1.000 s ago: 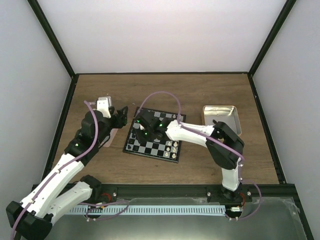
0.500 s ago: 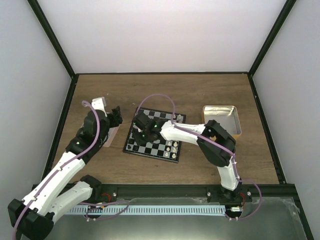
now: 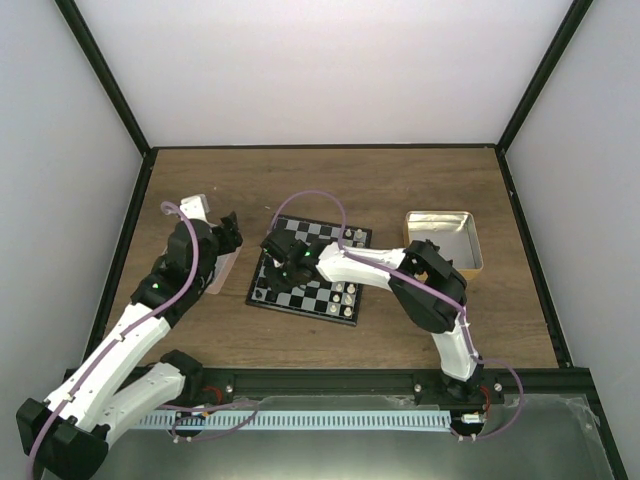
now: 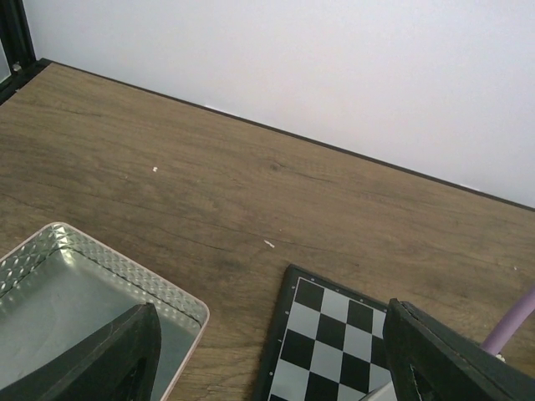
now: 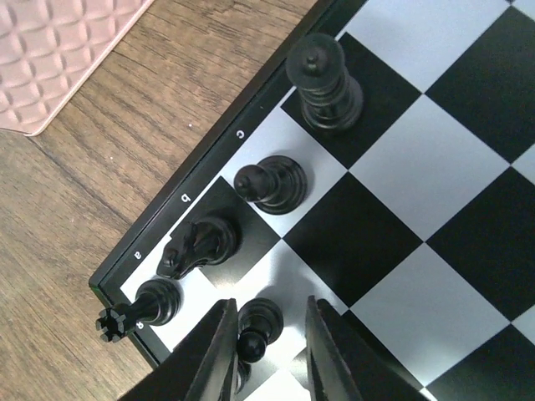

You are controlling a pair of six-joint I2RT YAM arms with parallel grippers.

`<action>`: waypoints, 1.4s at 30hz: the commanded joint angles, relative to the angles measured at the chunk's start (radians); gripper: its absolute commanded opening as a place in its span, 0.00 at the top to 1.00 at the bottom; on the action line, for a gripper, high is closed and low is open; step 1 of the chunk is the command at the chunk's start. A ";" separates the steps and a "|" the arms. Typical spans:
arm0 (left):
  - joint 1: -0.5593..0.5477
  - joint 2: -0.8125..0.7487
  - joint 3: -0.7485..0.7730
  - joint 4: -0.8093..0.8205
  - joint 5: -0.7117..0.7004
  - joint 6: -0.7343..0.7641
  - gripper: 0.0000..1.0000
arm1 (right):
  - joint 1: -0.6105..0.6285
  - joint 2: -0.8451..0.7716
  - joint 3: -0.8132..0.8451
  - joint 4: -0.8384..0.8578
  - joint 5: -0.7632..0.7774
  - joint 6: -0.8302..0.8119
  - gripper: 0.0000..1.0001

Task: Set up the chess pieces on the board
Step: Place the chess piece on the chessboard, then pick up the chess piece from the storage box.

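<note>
right fingers (image 5: 216, 355) loose either side of black pawn (image 5: 255, 330) on board (image 5: 393, 167), not pinching, so it stands free beside knight (image 5: 201, 246); left fingers (image 4: 117, 359) wide, empty, parked above pink box (image 4: 84, 276) corner

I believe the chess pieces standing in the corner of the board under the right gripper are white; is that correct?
Not quite. The right wrist view shows that the chess pieces standing in the corner of the board under the right gripper are black, not white.

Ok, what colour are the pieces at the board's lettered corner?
Black. The pieces show best in the right wrist view, along the board edge.
</note>
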 commanded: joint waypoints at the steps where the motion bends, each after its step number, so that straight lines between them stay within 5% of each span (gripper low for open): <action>1: 0.007 -0.008 0.020 -0.001 -0.002 0.001 0.25 | 0.008 -0.015 0.045 0.016 -0.001 0.001 0.75; 42: 0.016 0.002 0.018 0.003 0.013 0.004 0.25 | 0.008 0.012 0.033 -0.028 0.020 -0.033 0.75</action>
